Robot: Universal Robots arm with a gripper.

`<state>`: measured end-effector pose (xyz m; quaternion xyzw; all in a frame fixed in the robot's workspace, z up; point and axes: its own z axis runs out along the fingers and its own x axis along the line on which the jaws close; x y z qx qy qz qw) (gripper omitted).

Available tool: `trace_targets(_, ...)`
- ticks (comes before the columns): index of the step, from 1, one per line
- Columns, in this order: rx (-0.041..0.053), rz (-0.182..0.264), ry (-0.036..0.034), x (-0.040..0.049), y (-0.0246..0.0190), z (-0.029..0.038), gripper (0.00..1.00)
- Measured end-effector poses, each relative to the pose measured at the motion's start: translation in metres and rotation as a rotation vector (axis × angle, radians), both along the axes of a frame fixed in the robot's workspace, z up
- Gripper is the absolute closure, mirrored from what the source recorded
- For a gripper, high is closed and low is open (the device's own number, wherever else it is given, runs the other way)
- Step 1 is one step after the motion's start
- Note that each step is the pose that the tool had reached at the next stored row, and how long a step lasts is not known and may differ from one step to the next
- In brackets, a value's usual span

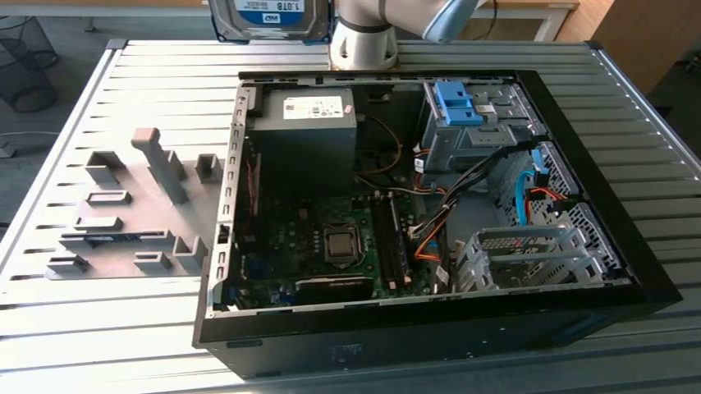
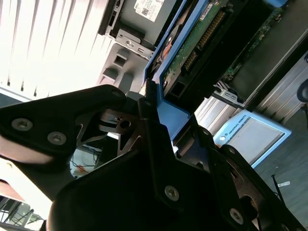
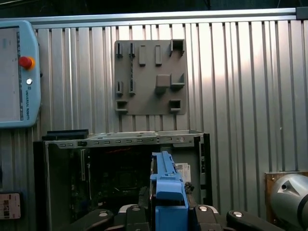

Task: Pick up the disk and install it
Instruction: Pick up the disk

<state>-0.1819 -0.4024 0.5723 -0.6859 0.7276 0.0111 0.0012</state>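
The disk (image 1: 268,18) hangs high over the far edge of the table, its white-and-blue label facing the exterior view. In the second wrist view its green circuit board (image 2: 192,45) and blue bracket (image 2: 169,109) sit between my black fingers (image 2: 91,108). My gripper (image 2: 159,120) is shut on the disk by the bracket's end. The first wrist view looks along the bracket's blue edge (image 3: 166,187) from the gripper (image 3: 166,214), down onto the open computer case (image 3: 125,139).
The open case (image 1: 228,205) lies on the slatted table, holding a grey power supply (image 1: 312,115), a drive bay with a bare blue bracket (image 1: 460,103) and a metal drive cage (image 1: 526,254). A grey fixture board (image 1: 121,213) lies beside it. A teach pendant (image 3: 17,72) rests nearby.
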Motion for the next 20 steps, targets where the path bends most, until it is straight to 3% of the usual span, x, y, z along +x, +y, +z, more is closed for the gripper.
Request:
trace_targets(4, 0.0, -0.001, 0.0, 0.005, -0.0029, 0.0, 0.64)
trace_targets(15, 0.0005, -0.001, 0.0, 0.0241, -0.003, 0.0, 0.64)
trace_targets(20, 0.0005, -0.001, 0.0, 0.0379, -0.0031, 0.0, 0.64)
